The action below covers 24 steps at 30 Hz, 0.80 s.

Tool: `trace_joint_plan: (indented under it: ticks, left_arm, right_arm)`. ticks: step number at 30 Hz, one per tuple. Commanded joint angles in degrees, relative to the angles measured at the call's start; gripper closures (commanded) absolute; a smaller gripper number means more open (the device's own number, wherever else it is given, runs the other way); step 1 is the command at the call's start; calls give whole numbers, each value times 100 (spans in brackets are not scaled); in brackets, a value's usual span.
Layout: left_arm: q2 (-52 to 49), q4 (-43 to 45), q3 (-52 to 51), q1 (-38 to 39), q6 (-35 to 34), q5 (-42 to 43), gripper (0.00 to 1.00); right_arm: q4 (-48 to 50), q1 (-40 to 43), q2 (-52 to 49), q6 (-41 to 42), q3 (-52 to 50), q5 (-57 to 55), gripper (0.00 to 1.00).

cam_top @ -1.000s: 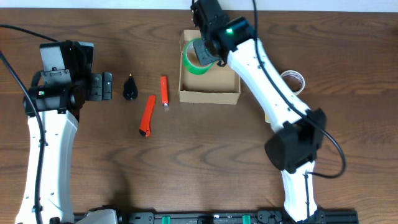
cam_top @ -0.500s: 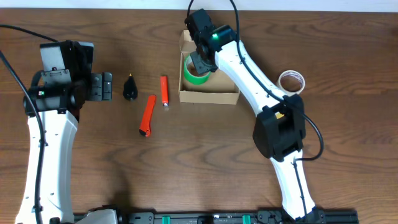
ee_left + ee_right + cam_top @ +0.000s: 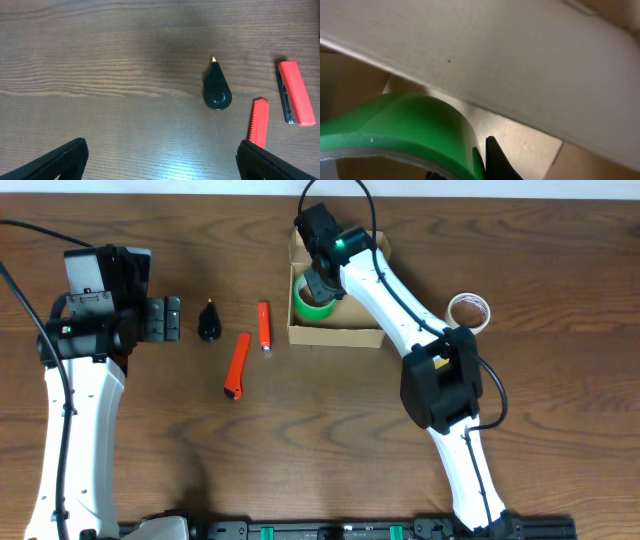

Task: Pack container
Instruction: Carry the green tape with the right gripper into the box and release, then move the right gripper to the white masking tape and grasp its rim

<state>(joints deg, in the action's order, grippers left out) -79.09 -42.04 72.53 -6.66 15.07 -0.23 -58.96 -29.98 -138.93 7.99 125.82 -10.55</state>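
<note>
The container [image 3: 340,335] is a small open brown cardboard box at the back middle of the table. My right gripper [image 3: 322,283] reaches into its left half, shut on a green tape roll [image 3: 312,305] that sits low inside the box. In the right wrist view the green tape roll [image 3: 405,125] fills the lower left, with one black finger [image 3: 495,160] pressed against its outer wall, the box wall [image 3: 495,55] above and the box floor [image 3: 525,145] behind. My left gripper [image 3: 160,318] is open and empty at the left, over bare table [image 3: 162,160].
A black teardrop-shaped object [image 3: 209,322], an orange stick-like tool [image 3: 264,325] and an orange utility knife [image 3: 237,365] lie left of the box; they also show in the left wrist view [image 3: 216,90]. A clear tape roll [image 3: 470,310] lies right of the box.
My right gripper has moved down with the green tape roll, from above the box rim into the box's left half. The left arm has not moved.
</note>
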Motion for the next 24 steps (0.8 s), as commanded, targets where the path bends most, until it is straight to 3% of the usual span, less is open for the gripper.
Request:
trace_joint_plan:
  ticks: [1, 4, 6, 8, 24]
  left_arm:
    - [-15, -17, 122, -17, 37, -37, 5]
    - [-15, -17, 122, -17, 37, -37, 5]
    - [-15, -17, 122, -17, 35, -37, 5]
    - [-15, -17, 122, -17, 37, -37, 5]
    - [-15, -17, 122, -17, 37, -37, 5]
  right_arm:
    - [57, -7, -116, -79, 2, -39, 99]
    - [94, 0, -116, -79, 2, -39, 94]
    - [92, 0, -116, -79, 2, -37, 74]
    - [87, -2, -111, -83, 11, -42, 65]
    - [-1567, -15, 994, -81, 1777, -251, 55]
